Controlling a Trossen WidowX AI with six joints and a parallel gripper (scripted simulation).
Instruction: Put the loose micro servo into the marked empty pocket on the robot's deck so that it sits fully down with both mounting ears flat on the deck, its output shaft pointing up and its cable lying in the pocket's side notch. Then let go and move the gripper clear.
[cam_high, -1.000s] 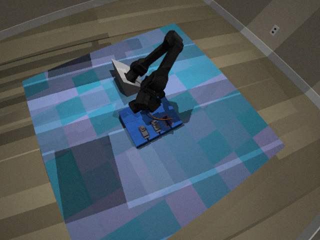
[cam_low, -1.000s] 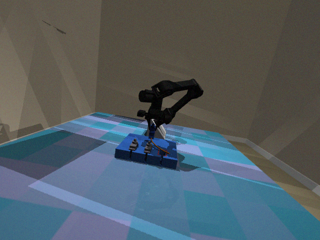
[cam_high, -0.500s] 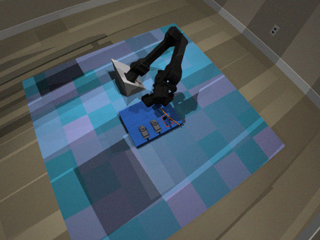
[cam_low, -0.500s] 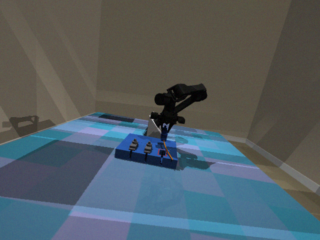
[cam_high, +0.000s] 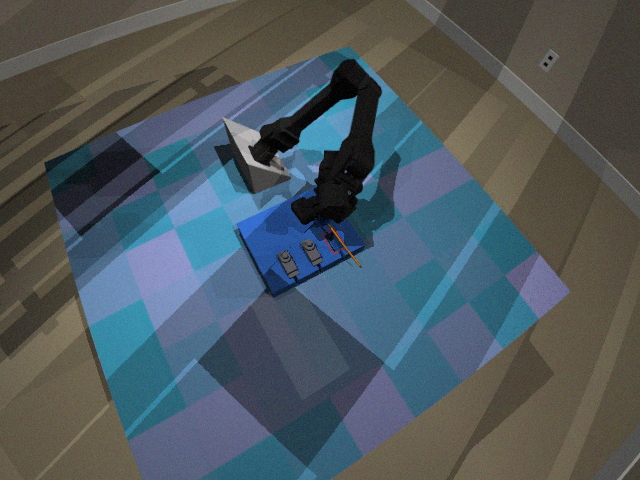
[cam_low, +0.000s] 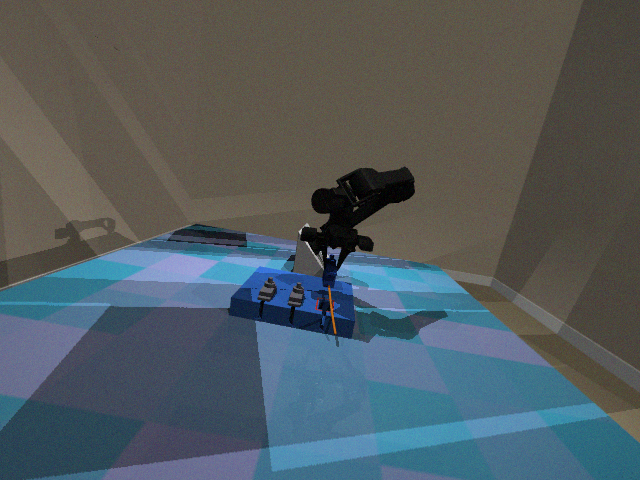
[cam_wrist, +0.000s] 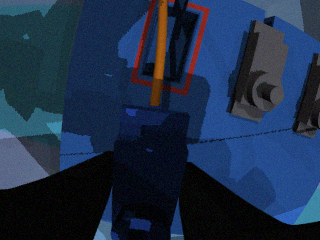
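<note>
My gripper (cam_low: 330, 266) (cam_wrist: 148, 166) is shut on the blue micro servo (cam_low: 329, 277) (cam_wrist: 152, 130), with a finger on each side of its body. In the top view the arm hides the servo. The servo is above the deck (cam_high: 258, 242) (cam_low: 242, 305) (cam_wrist: 235, 165), behind the pocket, its shaft end near the bottom of the wrist view. Its orange cable (cam_high: 346, 248) (cam_low: 331, 310) (cam_wrist: 159, 55) reaches out over the pocket and past the deck's front edge. The red outline (cam_high: 337, 252) (cam_low: 316, 304) (cam_wrist: 197, 50) marks the pocket, which holds no servo.
Two grey servos sit in the deck beside the pocket, the nearer one (cam_high: 311, 252) (cam_low: 296, 295) (cam_wrist: 260, 75) and the farther one (cam_high: 287, 264) (cam_low: 267, 290) (cam_wrist: 312, 100). Their shafts stand up. A pale wedge-shaped block (cam_high: 266, 180) (cam_low: 306, 258) stands behind the deck at the arm's base.
</note>
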